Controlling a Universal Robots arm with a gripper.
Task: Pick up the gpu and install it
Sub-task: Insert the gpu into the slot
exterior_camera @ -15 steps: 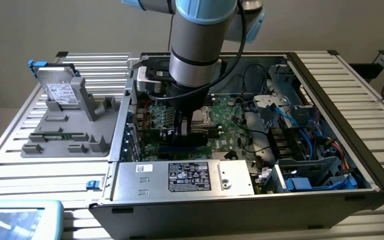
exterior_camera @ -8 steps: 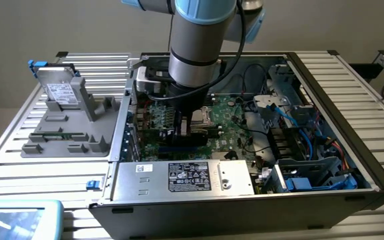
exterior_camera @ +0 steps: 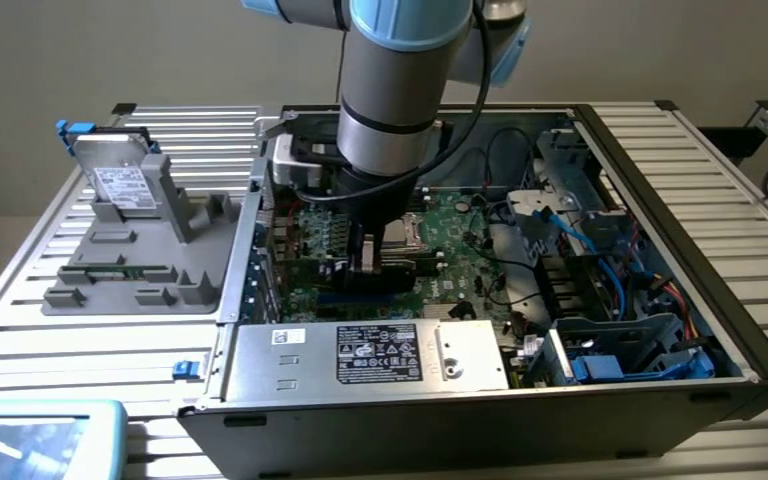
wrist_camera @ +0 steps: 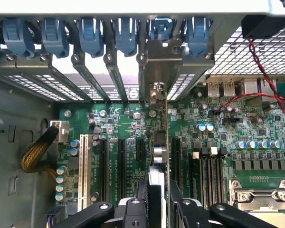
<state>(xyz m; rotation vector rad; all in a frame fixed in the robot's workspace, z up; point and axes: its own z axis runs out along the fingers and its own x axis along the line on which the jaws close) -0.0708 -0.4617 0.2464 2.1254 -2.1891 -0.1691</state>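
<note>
In the wrist view I see the gpu (wrist_camera: 166, 124) edge-on, a thin green card standing upright over the motherboard (wrist_camera: 123, 128). Its silver bracket (wrist_camera: 162, 57) sits against the case's rear slot openings, beneath a blue latch. My gripper (wrist_camera: 157, 211) is shut on the card, with one black finger (wrist_camera: 133, 211) on each side of it. In the exterior view my gripper (exterior_camera: 373, 268) reaches down inside the open computer case (exterior_camera: 704, 300), low over the green motherboard (exterior_camera: 451, 250). Whether the card's lower edge is in a slot I cannot tell.
A grey fixture (exterior_camera: 157, 290) on the exterior view's left holds a silver hard drive (exterior_camera: 124, 185) and a small memory stick (exterior_camera: 115, 272). A power supply (exterior_camera: 371, 355) fills the case's near side. Red cables (wrist_camera: 256, 92), a CPU socket (wrist_camera: 259, 199) and blue drive cages (exterior_camera: 611, 350) crowd the case.
</note>
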